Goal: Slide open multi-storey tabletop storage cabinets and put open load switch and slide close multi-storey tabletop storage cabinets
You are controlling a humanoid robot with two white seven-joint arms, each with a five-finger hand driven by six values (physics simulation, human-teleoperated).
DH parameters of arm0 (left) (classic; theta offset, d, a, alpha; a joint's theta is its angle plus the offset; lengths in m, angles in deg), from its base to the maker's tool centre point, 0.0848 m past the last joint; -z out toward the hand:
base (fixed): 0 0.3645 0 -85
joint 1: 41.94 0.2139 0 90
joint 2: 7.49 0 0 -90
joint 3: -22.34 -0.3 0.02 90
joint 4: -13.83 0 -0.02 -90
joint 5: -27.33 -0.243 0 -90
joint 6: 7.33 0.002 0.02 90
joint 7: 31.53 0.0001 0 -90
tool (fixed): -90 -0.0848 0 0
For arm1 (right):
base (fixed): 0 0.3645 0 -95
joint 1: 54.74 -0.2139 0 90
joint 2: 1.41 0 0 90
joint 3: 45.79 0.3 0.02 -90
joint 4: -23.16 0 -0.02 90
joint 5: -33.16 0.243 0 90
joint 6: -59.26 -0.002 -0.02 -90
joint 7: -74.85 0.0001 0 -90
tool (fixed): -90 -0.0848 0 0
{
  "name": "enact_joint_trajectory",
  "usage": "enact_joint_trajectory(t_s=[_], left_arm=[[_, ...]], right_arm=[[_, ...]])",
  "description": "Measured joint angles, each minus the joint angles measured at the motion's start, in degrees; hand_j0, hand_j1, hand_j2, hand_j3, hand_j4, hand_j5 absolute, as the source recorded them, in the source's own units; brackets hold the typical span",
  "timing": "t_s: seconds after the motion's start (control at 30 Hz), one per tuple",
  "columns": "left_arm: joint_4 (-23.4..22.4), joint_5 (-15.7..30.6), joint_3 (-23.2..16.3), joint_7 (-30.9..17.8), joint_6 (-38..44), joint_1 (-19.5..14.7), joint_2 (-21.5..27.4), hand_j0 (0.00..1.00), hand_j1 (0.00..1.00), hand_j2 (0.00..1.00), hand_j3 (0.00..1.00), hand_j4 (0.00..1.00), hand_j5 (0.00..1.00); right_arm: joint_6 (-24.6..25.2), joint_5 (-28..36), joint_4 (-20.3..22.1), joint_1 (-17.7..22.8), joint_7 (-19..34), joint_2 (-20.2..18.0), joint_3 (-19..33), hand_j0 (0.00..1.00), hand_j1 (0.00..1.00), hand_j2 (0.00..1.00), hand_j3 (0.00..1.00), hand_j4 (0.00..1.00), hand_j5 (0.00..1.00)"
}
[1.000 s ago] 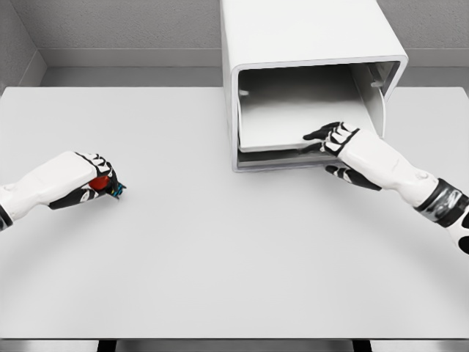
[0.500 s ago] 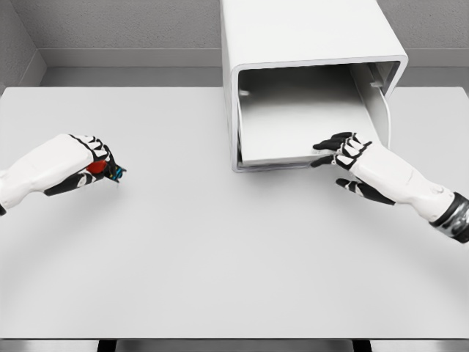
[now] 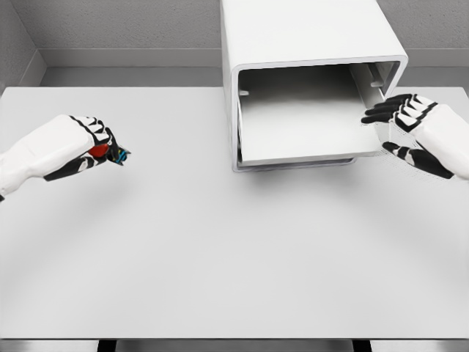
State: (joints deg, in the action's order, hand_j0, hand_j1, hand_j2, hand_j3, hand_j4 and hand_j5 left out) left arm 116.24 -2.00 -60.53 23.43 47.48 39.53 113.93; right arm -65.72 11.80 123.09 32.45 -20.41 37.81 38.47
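Note:
The white storage cabinet (image 3: 308, 37) stands at the back of the table, its front open. Its drawer tray (image 3: 300, 139) is slid partly out toward me and holds nothing. My left hand (image 3: 99, 147) hovers over the table's left side, shut on the load switch (image 3: 110, 153), a small red, black and blue part that pokes out of the fist. My right hand (image 3: 399, 117) hangs at the cabinet's right front corner, fingers loosely spread, holding nothing and just off the tray's right edge.
The white table (image 3: 220, 249) stretches wide in front of the cabinet. A grey wall (image 3: 117, 29) rises behind it. The near table edge (image 3: 234, 339) runs along the bottom.
My right hand has let go of the tray's front edge and moved up and to the right. The tray sits slightly further out. My left hand lifted a little with the switch.

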Motion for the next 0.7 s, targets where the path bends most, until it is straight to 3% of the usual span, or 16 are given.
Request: enact_joint_trajectory(t_s=[0.03,0.13,0.7], left_arm=[[0.12,0.03,-0.04,0.0,0.02,-0.09,-0.08,0.39,0.39,0.39,0.39,0.39,0.39],[0.34,0.0,-0.32,0.0,0.01,-1.32,-0.78,0.39,0.39,0.39,0.39,0.39,0.39],[0.76,-0.36,-3.74,-0.02,0.02,-6.94,-7.37,0.39,0.39,0.39,0.39,0.39,0.39]], right_arm=[[0.0,0.64,0.04,0.44,0.03,-0.02,1.25,0.57,0.57,0.57,0.57,0.57,0.57],[0.0,1.81,-0.32,1.14,0.1,-0.12,4.29,0.42,0.42,0.42,0.42,0.42,0.42],[-0.01,1.35,-10.26,7.82,0.51,-0.72,6.26,0.43,0.43,0.43,0.43,0.43,0.43]])
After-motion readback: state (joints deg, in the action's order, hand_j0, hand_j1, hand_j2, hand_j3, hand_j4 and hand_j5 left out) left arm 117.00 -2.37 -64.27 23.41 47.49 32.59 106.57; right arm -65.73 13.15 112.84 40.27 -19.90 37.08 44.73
